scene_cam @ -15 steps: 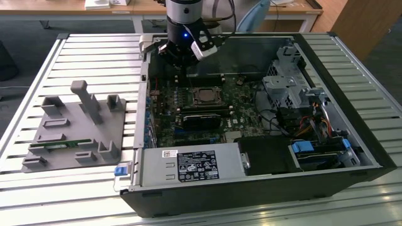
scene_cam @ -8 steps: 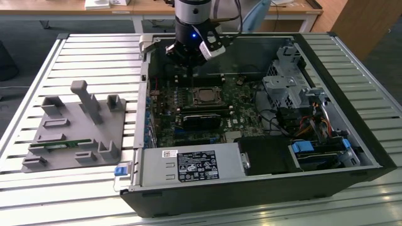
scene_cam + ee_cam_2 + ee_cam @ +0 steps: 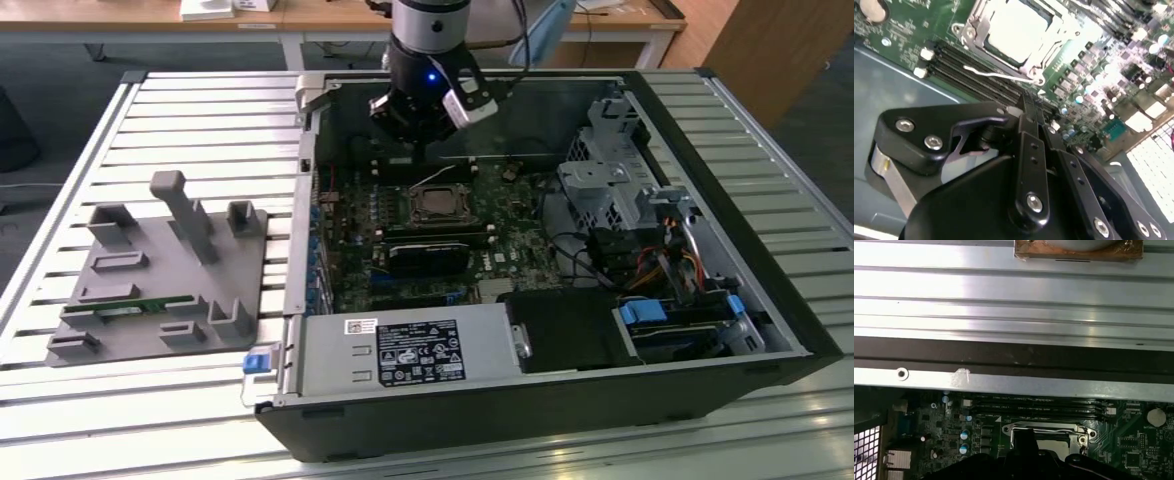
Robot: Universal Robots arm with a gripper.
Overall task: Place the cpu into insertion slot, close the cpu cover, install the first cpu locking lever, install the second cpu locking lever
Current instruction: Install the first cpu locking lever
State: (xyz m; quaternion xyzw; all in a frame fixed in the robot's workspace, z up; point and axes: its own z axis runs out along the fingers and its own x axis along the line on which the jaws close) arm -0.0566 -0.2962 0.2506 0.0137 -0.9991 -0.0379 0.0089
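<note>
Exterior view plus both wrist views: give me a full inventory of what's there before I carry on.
computer case: one, black, open on the table
table: one, silvery slats, under the case
fixture tray: one, grey, exterior view's left of the case
motherboard: one, green, inside the case
cpu: one, grey, on the motherboard
cpu cover: one, silvery, framing the cpu
memory slots: several, black, beside the cpu cover
gripper: one, black, jaws shut, over the memory slots

One cpu, perhaps four memory slots
</note>
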